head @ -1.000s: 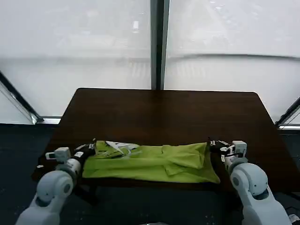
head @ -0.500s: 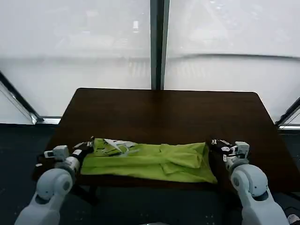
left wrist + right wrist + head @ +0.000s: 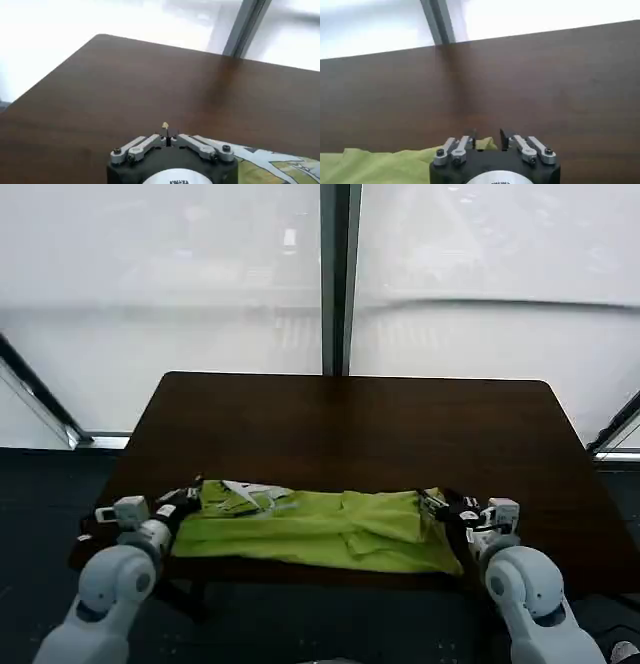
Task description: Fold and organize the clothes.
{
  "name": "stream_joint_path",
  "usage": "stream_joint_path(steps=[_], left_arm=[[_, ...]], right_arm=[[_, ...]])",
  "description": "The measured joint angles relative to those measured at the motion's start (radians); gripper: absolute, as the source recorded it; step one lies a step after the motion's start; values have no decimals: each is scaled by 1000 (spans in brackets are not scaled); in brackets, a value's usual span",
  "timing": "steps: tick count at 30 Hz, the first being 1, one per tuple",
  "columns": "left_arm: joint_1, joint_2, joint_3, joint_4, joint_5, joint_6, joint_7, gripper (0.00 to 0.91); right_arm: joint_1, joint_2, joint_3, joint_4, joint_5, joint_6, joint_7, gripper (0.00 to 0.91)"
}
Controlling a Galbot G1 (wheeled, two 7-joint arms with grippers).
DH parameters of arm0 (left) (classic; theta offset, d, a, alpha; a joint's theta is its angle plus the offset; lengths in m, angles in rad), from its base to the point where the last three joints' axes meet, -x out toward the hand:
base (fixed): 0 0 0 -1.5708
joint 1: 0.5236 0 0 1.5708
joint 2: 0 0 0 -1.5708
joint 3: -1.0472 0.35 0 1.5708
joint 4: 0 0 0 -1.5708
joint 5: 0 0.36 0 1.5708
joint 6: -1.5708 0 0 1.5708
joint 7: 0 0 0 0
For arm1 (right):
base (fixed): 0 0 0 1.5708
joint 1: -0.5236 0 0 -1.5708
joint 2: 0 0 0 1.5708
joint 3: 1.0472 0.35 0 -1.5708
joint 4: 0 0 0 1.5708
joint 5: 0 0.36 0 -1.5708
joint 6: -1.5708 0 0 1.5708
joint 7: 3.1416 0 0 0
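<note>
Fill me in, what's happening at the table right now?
The lime-green T-shirt lies in a long folded band along the near edge of the dark wooden table, white print toward the robot's left. The left end effector sits at the shirt's left end with its fingers closed together. The right end effector is at the shirt's right end, fingers apart over the fabric edge. Neither has lifted the cloth.

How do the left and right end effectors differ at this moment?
The left end effector has its fingers closed together, while the right end effector has its fingers apart. The left sits at the white-printed end of the T-shirt, with the fabric off to one side. The right is at the plain end, with the green edge right at its fingers. Both are low over the table, at opposite ends of the shirt.
</note>
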Motion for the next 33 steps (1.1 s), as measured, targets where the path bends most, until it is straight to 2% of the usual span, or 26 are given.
stream_joint_path(steps=[4, 11, 23, 24, 25, 26, 27, 33], left_arm=[[3, -1, 0, 0, 3, -1, 2, 0], [0, 1, -2, 2, 3, -3, 2, 0], [-26, 7, -21, 34, -3, -13, 3, 0], [-28, 6, -21, 37, -2, -14, 3, 0], [-30, 6, -21, 41, -2, -16, 3, 0], [-32, 5, -20, 45, -2, -21, 5, 380], [-35, 4, -20, 49, -1, -29, 7, 878], [-53, -1, -17, 68, 7, -75, 0, 878]], right_arm=[[5, 1, 2, -3, 0, 4, 0, 0], [26, 0, 19, -17, 0, 28, 8, 0], [67, 30, 18, -63, 0, 106, 7, 0], [66, 31, 18, -65, -3, 114, -1, 146], [64, 30, 18, -65, -7, 124, -11, 624], [61, 30, 18, -65, -12, 134, -19, 878], [57, 26, 19, -65, -22, 150, -35, 878], [33, 3, 22, -49, -94, 265, -98, 878]])
